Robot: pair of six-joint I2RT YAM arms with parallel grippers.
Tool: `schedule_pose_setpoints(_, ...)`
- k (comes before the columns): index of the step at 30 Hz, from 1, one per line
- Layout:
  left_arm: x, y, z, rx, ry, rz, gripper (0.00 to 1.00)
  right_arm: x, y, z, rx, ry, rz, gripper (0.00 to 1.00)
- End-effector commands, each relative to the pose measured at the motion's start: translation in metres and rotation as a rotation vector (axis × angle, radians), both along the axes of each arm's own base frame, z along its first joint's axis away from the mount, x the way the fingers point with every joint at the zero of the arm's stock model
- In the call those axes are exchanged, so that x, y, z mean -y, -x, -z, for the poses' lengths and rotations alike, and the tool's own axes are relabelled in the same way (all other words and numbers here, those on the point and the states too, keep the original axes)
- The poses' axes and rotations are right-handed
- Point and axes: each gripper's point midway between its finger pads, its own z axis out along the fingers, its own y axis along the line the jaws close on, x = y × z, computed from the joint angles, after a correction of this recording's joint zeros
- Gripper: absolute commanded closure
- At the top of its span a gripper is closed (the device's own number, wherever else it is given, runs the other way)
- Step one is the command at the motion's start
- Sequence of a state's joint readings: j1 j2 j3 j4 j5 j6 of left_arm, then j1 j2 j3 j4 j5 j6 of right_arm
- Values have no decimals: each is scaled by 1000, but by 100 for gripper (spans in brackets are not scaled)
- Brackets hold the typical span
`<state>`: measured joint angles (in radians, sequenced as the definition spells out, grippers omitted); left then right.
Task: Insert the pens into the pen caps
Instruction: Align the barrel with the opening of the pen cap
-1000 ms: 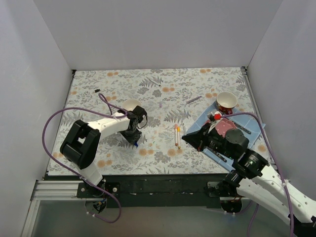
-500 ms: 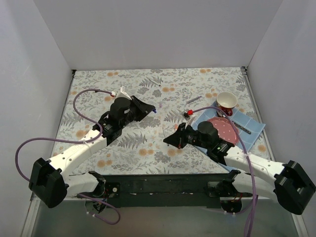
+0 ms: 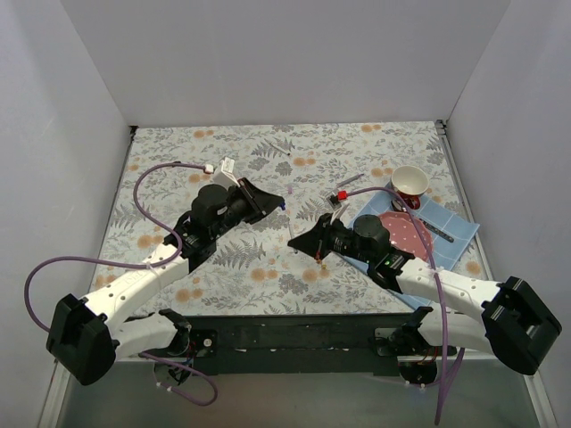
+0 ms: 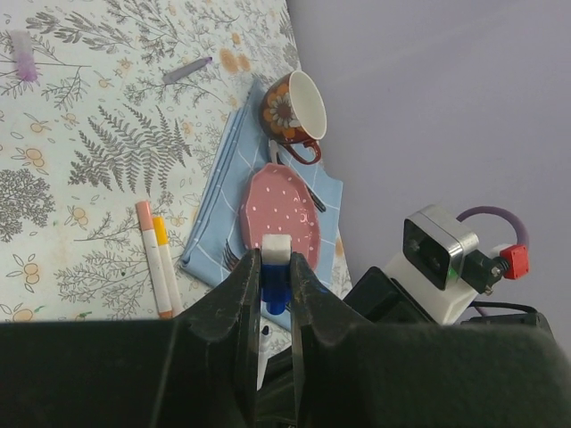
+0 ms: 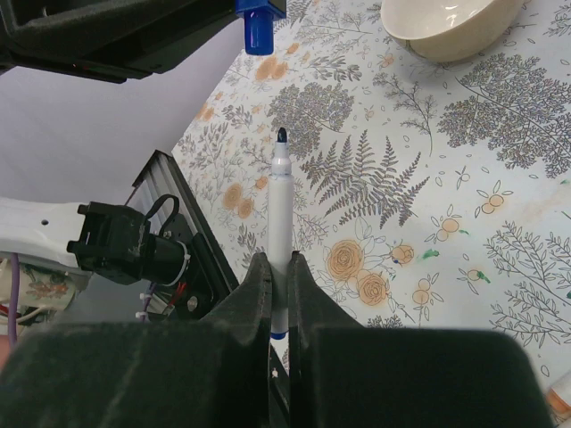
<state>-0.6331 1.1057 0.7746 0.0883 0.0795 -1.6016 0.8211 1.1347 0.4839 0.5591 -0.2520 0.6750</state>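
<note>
My left gripper (image 4: 277,259) is shut on a short blue pen cap (image 4: 277,292) with a white end, held above the cloth. In the top view that left gripper (image 3: 277,201) points right. My right gripper (image 5: 280,263) is shut on a white-barrelled pen (image 5: 280,209), its dark tip toward the blue cap (image 5: 259,27), a gap between them. In the top view the right gripper (image 3: 308,239) sits just right of and below the left one. Two more pens (image 4: 153,257), pink-ended and orange-ended, lie side by side on the cloth. A purple pen (image 3: 350,181) and a purple cap (image 3: 291,189) lie farther back.
A cup (image 3: 409,185), a pink plate (image 3: 409,234) and cutlery rest on a blue napkin (image 3: 457,229) at the right. A cream bowl (image 5: 451,27) stands on the flowered cloth (image 3: 268,152). White walls close in three sides.
A second ago the left gripper was low on the cloth and the right arm was over the napkin. Both now meet mid-table, cap and pen facing; the right gripper has edged left since.
</note>
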Motion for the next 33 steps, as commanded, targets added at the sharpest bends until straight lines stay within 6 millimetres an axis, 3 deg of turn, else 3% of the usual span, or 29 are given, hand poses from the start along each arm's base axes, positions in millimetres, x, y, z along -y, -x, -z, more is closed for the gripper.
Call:
schedule_pose_setpoints(1, 0, 9, -3, 28, 27, 32, 100, -9, -8, -36, 78, -77, 10, 99)
schedule_pose_setpoints(16, 0, 14, 2, 8, 43, 40, 100, -17, -12, -44, 88, -89, -1, 99)
schedule_pose_setpoints(25, -9, 9, 8, -21, 25, -24, 100, -19, -9, -35, 59, -82, -12, 99)
schedule_pose_setpoints(33, -9, 7, -4, 1, 29, -32, 100, -19, -7, -31, 44, -84, -14, 99)
